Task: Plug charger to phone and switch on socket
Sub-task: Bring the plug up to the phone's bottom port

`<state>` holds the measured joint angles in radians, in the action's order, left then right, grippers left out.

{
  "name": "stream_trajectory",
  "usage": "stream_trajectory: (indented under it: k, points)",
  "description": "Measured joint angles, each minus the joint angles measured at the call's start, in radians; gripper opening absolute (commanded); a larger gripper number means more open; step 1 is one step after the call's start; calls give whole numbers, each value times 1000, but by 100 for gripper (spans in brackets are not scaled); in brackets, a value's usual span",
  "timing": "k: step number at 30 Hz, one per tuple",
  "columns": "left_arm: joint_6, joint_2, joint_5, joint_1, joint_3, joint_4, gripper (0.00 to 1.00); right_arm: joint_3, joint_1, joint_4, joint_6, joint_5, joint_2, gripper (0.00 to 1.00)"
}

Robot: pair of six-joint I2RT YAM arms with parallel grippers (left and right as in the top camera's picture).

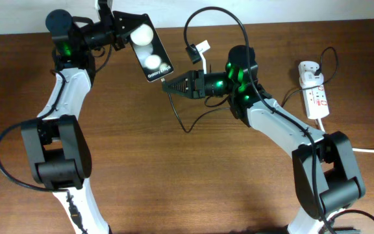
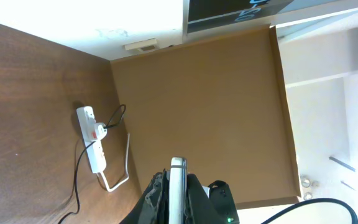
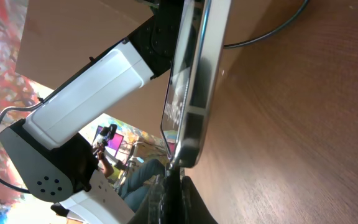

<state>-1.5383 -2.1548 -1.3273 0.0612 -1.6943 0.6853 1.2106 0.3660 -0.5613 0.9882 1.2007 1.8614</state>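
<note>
The phone (image 1: 149,52) is clamped in my left jaws. My right jaws pinch the charger (image 1: 186,129) tip just beside its lettered end (slack cable looping beneath them). The socket (image 1: 315,96) lies well apart, behind the right jaws. The phone is glossy black with two white glare spots.

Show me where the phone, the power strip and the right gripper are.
phone (image 1: 149,51): overhead view, middle of its glossy face.
power strip (image 1: 317,101): overhead view, white body with the red markings.
right gripper (image 1: 167,84): overhead view, midway between its fingertips.
</note>
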Motion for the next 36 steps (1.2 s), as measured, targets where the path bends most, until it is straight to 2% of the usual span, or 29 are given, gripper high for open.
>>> stream_trajectory:
  k: [36]
  points:
    - [-18,0,7,-9,0,5,0,0,9,-16,55,-45,0,4]
